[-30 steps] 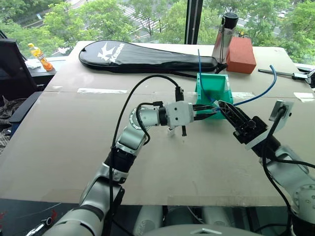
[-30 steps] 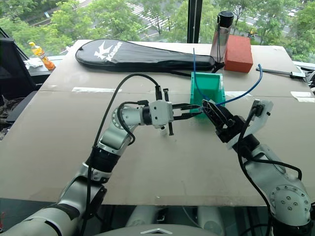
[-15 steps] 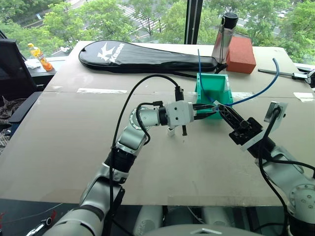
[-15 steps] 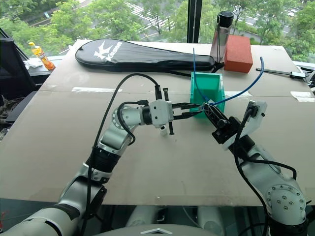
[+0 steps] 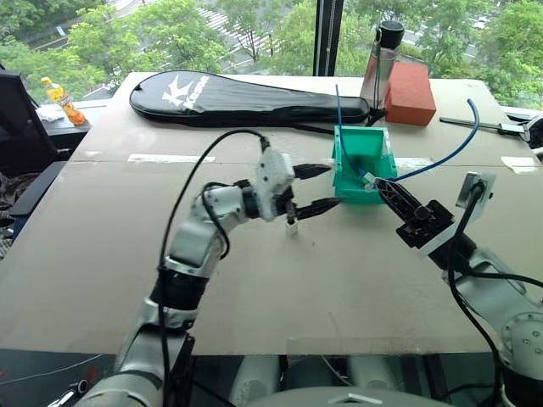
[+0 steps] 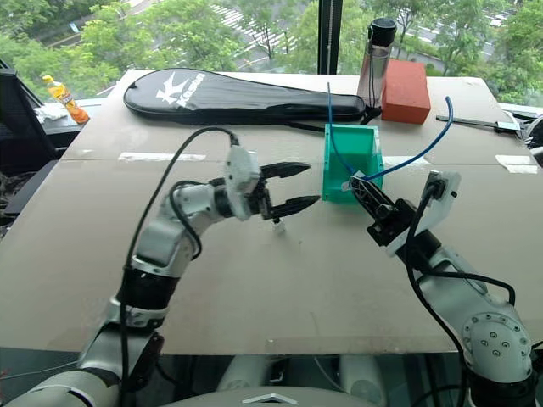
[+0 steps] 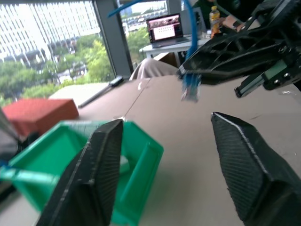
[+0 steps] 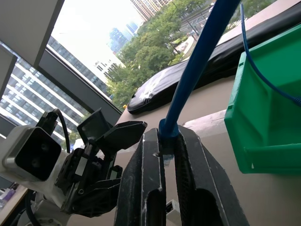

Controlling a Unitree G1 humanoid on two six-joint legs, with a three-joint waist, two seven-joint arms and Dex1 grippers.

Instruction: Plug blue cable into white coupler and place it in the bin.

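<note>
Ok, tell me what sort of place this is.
Likely an upper-floor office or lab: a cardboard-covered table beside tall windows over treetops, high-rises outside, and a laptop on a desk behind.

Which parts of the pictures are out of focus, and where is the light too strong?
Left wrist view: the near black fingers and the green bin are soft. Right wrist view: the sky is washed out and the near blue cable is blurred. Eye views: even daylight, faint shadows.
</note>
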